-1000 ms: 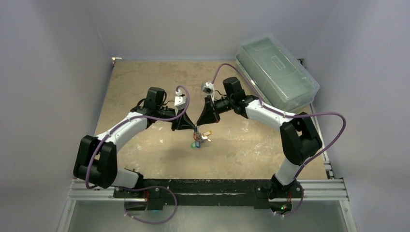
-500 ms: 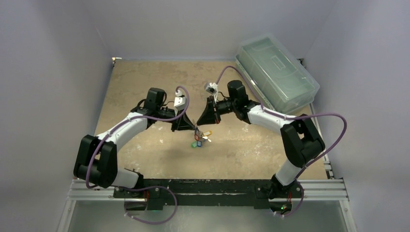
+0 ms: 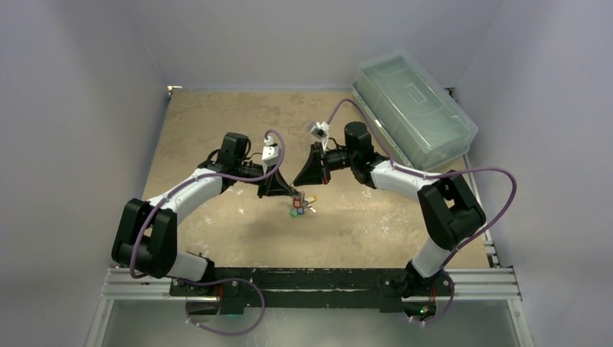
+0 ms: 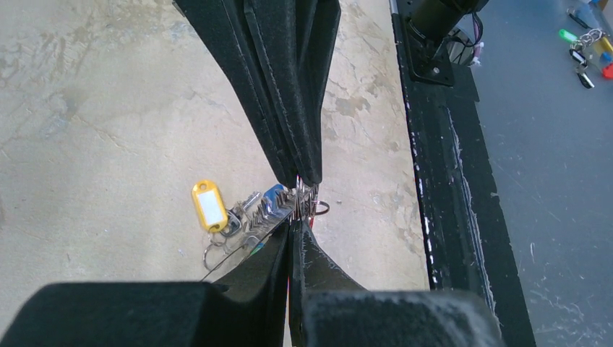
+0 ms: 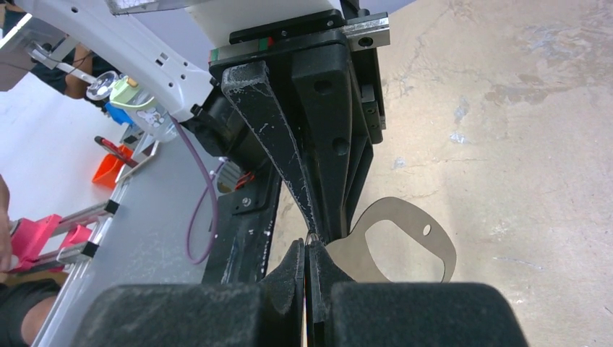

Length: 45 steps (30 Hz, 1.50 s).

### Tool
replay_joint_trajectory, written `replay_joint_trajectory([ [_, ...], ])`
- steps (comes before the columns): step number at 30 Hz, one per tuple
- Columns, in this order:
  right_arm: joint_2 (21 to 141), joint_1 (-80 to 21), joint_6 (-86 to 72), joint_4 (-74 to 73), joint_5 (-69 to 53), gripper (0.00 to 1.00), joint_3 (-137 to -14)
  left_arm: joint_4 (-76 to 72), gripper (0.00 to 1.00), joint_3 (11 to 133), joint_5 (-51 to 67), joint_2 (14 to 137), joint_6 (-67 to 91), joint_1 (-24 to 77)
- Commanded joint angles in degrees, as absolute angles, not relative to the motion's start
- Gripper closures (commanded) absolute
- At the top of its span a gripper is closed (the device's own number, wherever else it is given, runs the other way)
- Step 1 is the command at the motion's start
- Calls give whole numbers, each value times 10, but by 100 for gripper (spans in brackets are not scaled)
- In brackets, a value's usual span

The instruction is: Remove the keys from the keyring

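Both grippers meet tip to tip over the middle of the table. My left gripper (image 3: 289, 191) is shut on the keys (image 3: 300, 206), a small bunch with coloured tags. In the left wrist view the keys (image 4: 253, 210) fan out at my left gripper (image 4: 293, 228), with a yellow tag (image 4: 209, 205) and a blue one; a red sliver shows between the fingers. My right gripper (image 3: 298, 186) is shut. In its wrist view the gripper (image 5: 307, 247) pinches a thin wire loop, with the pale grey arched keyring (image 5: 399, 208) right beside its tips.
A clear plastic lidded box (image 3: 413, 108) stands at the back right. The black frame rail (image 4: 434, 181) runs along the table's near edge. A second bunch of tagged keys (image 4: 587, 45) lies beyond it, off the table.
The right wrist has swung a little to the right and the left gripper has edged right. The tips stay together and the bunch has hardly moved.
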State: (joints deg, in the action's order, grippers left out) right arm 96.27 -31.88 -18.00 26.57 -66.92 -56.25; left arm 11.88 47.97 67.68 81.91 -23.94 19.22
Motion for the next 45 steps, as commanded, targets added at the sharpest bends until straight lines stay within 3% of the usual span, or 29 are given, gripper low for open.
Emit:
replay_joint_trajectory([
  [1, 956, -316, -202, 314, -687, 100, -558, 140, 100, 490, 689, 819, -269, 194],
  [13, 939, -295, -55, 110, -638, 100, -608, 358, 100, 559, 696, 800, -409, 117],
  [24, 924, -263, 71, -73, -565, 100, -691, 291, 100, 562, 696, 810, -339, 44],
  [30, 966, -297, 27, -12, -538, 100, -686, 153, 100, 533, 648, 809, -212, 21],
  [40, 1074, -359, -31, 71, -511, 100, -687, 107, 100, 527, 590, 836, -160, -16],
  [43, 1076, -364, -35, 80, -508, 97, -684, 107, 100, 522, 583, 838, -156, -17],
  [45, 1076, -366, -36, 80, -508, 90, -684, 106, 100, 520, 577, 842, -153, -16],
])
